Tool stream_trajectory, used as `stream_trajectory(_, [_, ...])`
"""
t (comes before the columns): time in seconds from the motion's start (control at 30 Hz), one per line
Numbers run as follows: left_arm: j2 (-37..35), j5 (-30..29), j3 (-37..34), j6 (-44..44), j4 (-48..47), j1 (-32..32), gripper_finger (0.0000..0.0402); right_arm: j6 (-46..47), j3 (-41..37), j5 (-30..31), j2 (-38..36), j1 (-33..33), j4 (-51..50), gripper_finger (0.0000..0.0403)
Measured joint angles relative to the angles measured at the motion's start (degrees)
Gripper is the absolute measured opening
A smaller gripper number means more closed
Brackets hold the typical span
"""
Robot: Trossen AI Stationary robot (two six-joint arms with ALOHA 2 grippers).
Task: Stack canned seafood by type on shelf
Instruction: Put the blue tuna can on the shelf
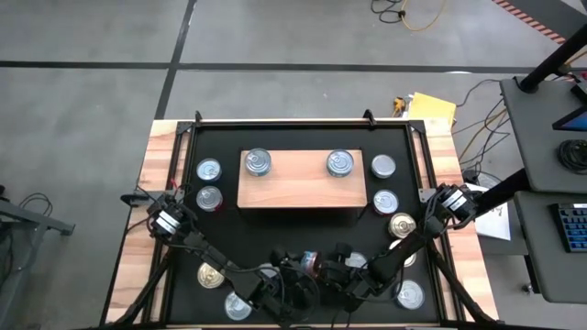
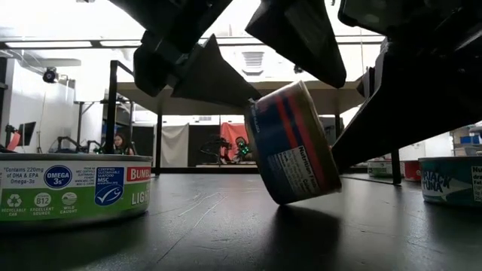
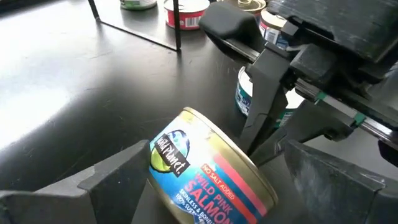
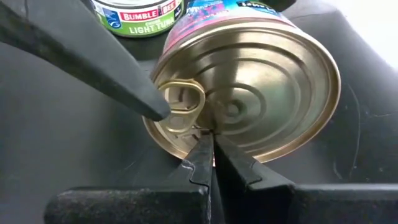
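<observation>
A Wild Pink Salmon can (image 3: 205,168) with a gold pull-tab lid (image 4: 261,81) stands tipped up on the black mat near the table's front middle (image 1: 310,263). My left gripper (image 3: 211,193) is open, with one finger on the can's base side and the other in front of its lid. My right gripper (image 4: 211,152) is shut against the lid. The light-wood shelf (image 1: 298,191) farther back carries two cans, one (image 1: 258,163) near its left end and one (image 1: 340,163) near its right end. My left gripper's fingers stand on either side of the can. One fingertip (image 4: 152,106) lies right at the pull tab, and I cannot tell whether it touches. My right gripper presses its shut fingertips (image 4: 202,146) against the lid's middle (image 4: 233,112), just beside the pull tab, slanting down from the table's right. The can (image 2: 290,143) is tilted, its lower edge on the mat.
Loose cans ring the shelf on the mat: two at its left (image 1: 209,183), several at the right (image 1: 385,202) and several along the front (image 1: 211,275). A green Bumble Bee tuna can (image 2: 71,188) sits close beside the salmon can. The two arms meet low over the front middle.
</observation>
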Motion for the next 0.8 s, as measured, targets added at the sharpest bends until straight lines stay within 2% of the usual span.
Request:
stream_trajectory(0.1, [0.0, 0.5, 0.0, 1.5, -0.4, -0.1, 0.0355, -0.9, 0.0, -0.4, -0.4, 0.0, -0.3, 0.0009])
stream_trajectory(0.3, [0.0, 2.6, -0.1, 7.1, 0.0, -0.5, 0.0355, -1.3, 0.0, -5.9, -2.3, 0.1, -1.6, 0.0009])
stream_trajectory(0.6, [0.0, 2.5, -0.1, 21.0, 4.7, -0.8, 0.0355, -2.3, -0.1, -5.8, -1.9, 0.3, -1.1, 0.0009])
stream_trajectory(0.8, [0.0, 3.3, -0.1, 23.9, 4.7, -0.8, 0.0355, -2.7, -0.2, -5.7, -1.3, 0.5, -1.4, 0.0009])
